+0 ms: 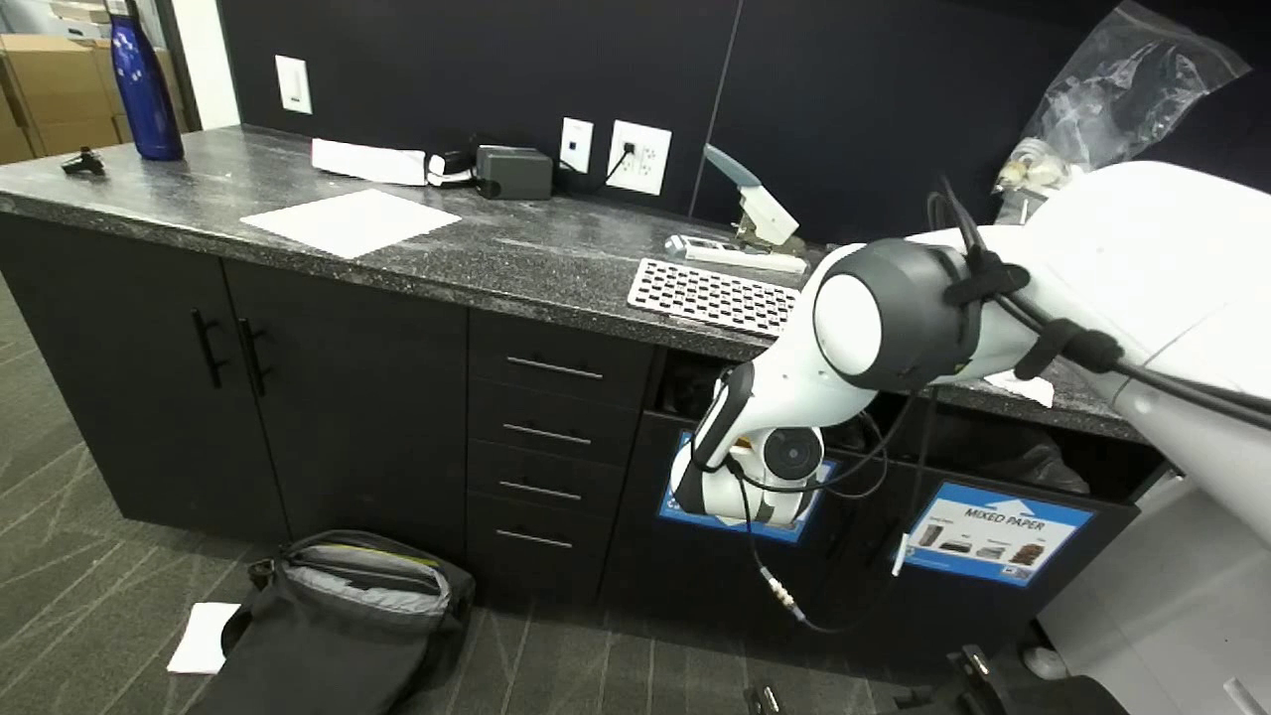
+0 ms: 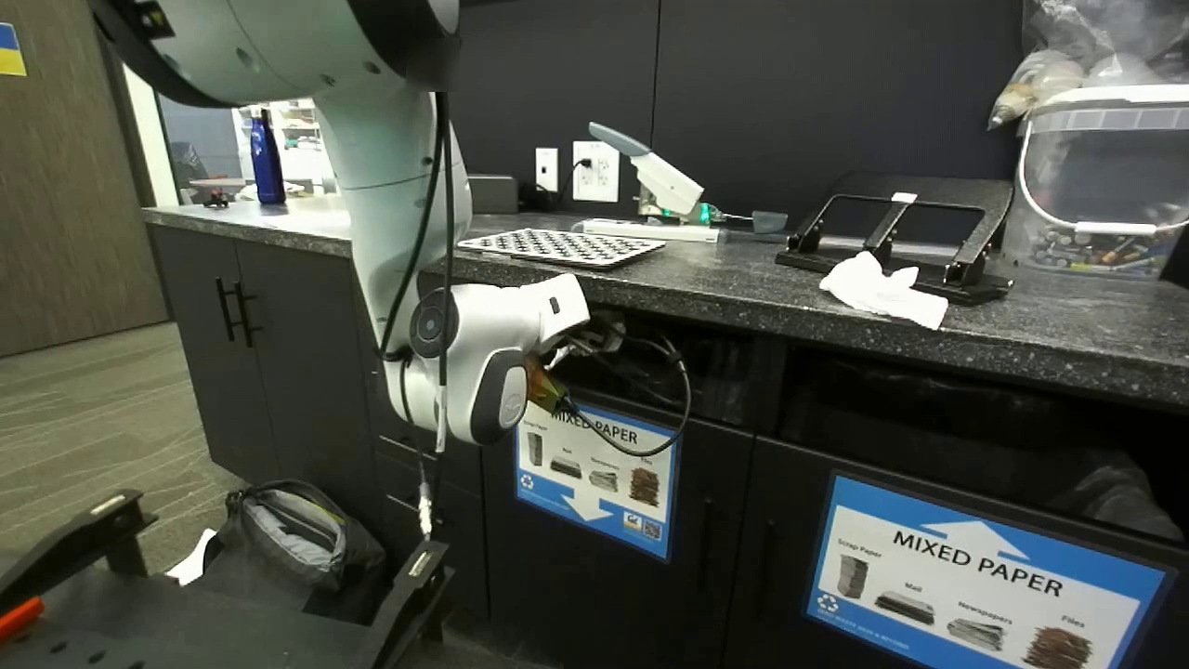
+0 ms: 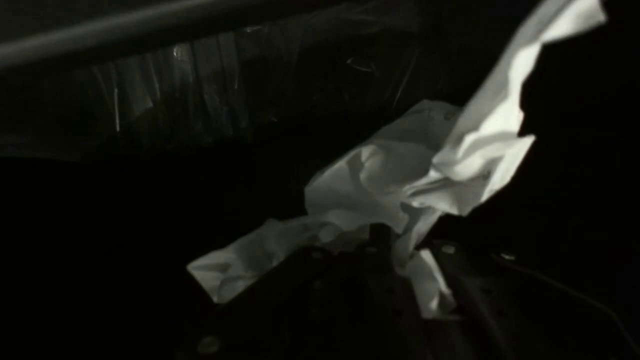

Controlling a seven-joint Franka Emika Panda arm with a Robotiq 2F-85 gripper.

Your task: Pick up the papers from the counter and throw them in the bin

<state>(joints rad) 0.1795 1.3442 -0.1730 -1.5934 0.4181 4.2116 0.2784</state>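
Crumpled wad [image 2: 881, 290] on the bench [image 2: 734, 283], twisted paper [image 3: 385, 167] in deep shadow
The creased white wad lies close to the front edge of the dark grey speckled bench in both exterior views; below stand two black bin fronts [image 2: 725, 455], side by side, lettered MIXED PAPER, a dark opening above each; in the wrist view the white twisted paper sends one long strip up to the right and shorter ends down to either side, and, as far as that dim view lets one tell, it is pinched in the end effector [image 3: 377, 244]
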